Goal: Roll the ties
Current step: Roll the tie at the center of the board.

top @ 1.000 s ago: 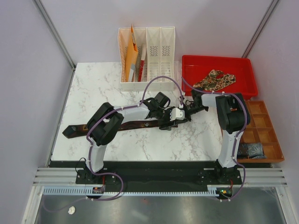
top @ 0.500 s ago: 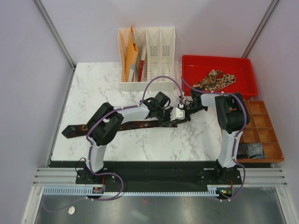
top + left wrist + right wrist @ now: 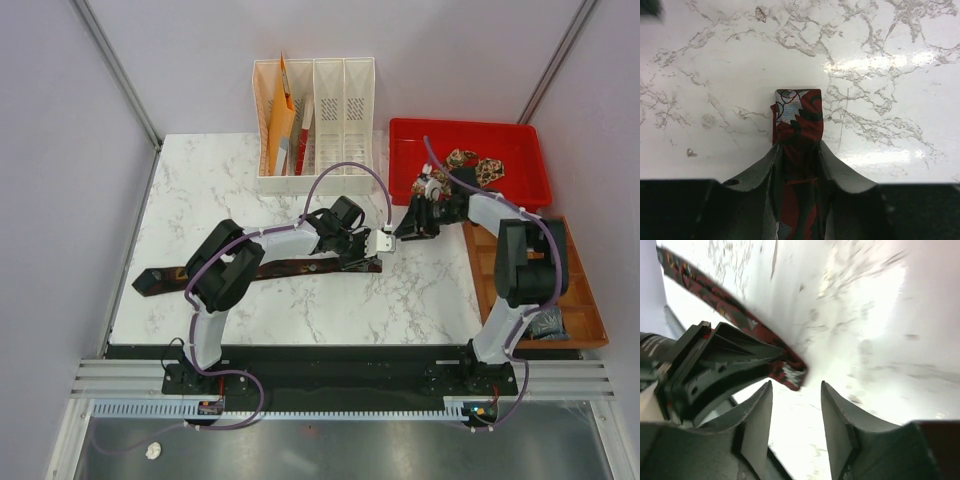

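The left claw (image 3: 799, 147) is clamping, jaws partly closed, on the maroon tie (image 3: 797, 107). The tie's short end is projecting just ahead of the fingertips, lying flat on the desk (image 3: 890, 100). The right claw (image 3: 796, 390) is standing open and empty, facing that end. Behind it, the paisley tie (image 3: 462, 157) is lying in the red tray (image 3: 520, 135).

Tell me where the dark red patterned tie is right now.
In the top view the dark red tie lies stretched across the marble table in front of the file rack, its right end pinched in the left gripper.
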You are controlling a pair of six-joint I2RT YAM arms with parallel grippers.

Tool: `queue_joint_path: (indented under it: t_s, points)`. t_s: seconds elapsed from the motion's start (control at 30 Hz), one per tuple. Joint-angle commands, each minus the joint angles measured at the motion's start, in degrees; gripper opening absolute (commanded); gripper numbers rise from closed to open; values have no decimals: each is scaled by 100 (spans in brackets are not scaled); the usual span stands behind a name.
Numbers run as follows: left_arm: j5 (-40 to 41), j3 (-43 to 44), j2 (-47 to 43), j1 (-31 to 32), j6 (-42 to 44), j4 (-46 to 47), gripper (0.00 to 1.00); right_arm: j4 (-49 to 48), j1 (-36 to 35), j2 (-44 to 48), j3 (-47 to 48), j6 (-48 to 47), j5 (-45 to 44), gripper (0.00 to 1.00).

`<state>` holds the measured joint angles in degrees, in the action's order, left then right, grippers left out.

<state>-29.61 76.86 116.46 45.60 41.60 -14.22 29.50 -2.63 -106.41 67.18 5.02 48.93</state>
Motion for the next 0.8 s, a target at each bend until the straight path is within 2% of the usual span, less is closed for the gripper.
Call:
queue_joint_path:
  t_s: [0.0,0.13,0.27,0.43,0.47,0.5,0.57,0.67,0.7,0.73,0.77]
  points:
    - [-151,66,175,27,155,-204,5,-190,570,717,-152,-1414,-6,52]
    - [-177,145,210,10,164,-265,4,-156,650,1105,-275,-2118,-156,62]
    - [-230,163,210,1,172,-318,3,-181,650,1604,-547,-2829,-41,65]
    - [-239,180,228,1,252,-397,3,-251,650,2466,-1425,-5349,-93,69]
    - [-247,198,245,-8,252,-424,3,-356,650,2928,-1844,-5910,-181,80]
    - [-256,215,254,-8,252,-424,3,-418,650,3064,-1953,-6464,-225,98]
    - [-283,224,254,-25,234,-450,3,-383,650,3415,-2146,-6863,-112,98]
    - [-309,224,245,-17,225,-459,2,2,615,3741,-2104,-7242,511,98]
    - [-318,233,245,-17,225,-459,2,186,615,3776,-2086,-7669,678,98]
    - [-326,242,254,-25,208,-450,2,527,615,3812,-2042,-8204,1089,98]
    - [-335,277,263,-25,199,-468,2,1471,606,3795,-1972,-8897,1214,98]
